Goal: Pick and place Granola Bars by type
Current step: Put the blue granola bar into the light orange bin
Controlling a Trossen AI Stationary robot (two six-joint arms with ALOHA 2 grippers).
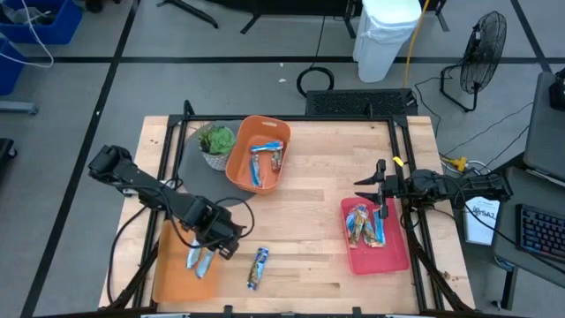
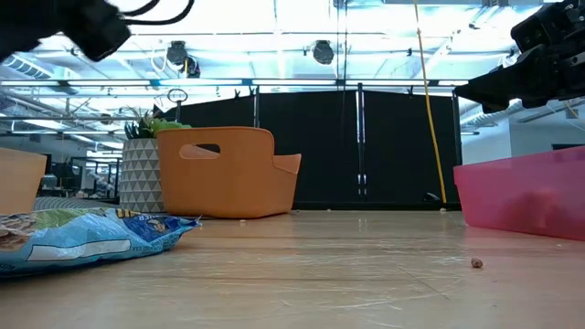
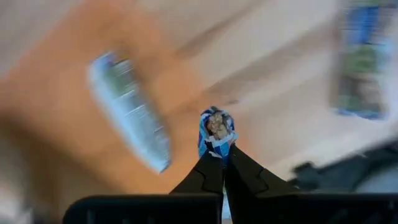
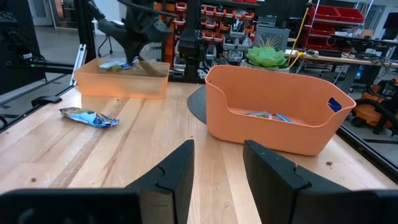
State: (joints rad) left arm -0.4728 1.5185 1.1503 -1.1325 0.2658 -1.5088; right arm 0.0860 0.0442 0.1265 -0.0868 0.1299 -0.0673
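The left gripper (image 1: 208,256) hangs over the shallow orange tray (image 1: 168,284) at the near left corner of the wooden surface (image 1: 309,190), its fingers (image 3: 208,174) pinched on the end of a blue granola bar (image 3: 216,134). Beside that bar, inside the same tray, lies a silver bar (image 3: 129,111). Just outside the tray, on the bare wood toward the red tray, rests a loose blue bar (image 1: 257,267), which also shows close up in the low view (image 2: 91,234). Beyond the orange tray, toward the far edge of the surface, stands the deep orange bin (image 1: 258,154) with several bars (image 1: 266,157) inside, and a potted plant (image 1: 216,143) sits touching its left side. Well apart from the orange tray, the red tray (image 1: 388,256) holds a cluster of brownish and blue bars (image 1: 365,226). The right gripper (image 1: 371,191) waits above the red tray's far edge, fingers (image 4: 177,171) spread apart and holding nothing.
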